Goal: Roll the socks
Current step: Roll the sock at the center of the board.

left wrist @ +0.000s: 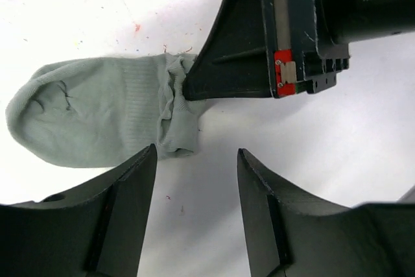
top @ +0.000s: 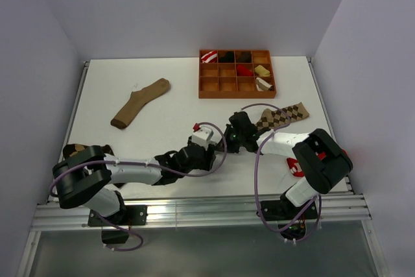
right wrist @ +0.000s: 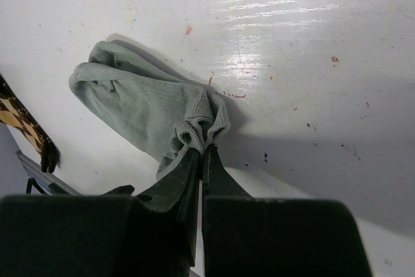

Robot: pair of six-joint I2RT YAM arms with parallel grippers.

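My right gripper (right wrist: 202, 149) pinches the bunched end of the grey sock (right wrist: 133, 105) on the white table (right wrist: 292, 63). My left gripper (left wrist: 196, 155) hangs beside it, jaws parted, holding nothing.

white table (top: 170, 116), pale grey walls (top: 194, 4), aluminium rail (top: 194, 213)

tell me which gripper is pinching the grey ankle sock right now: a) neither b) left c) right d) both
c: the right gripper is shut on a bunched end of the grey ankle sock, while the left gripper stands open beside it, gripping nothing.
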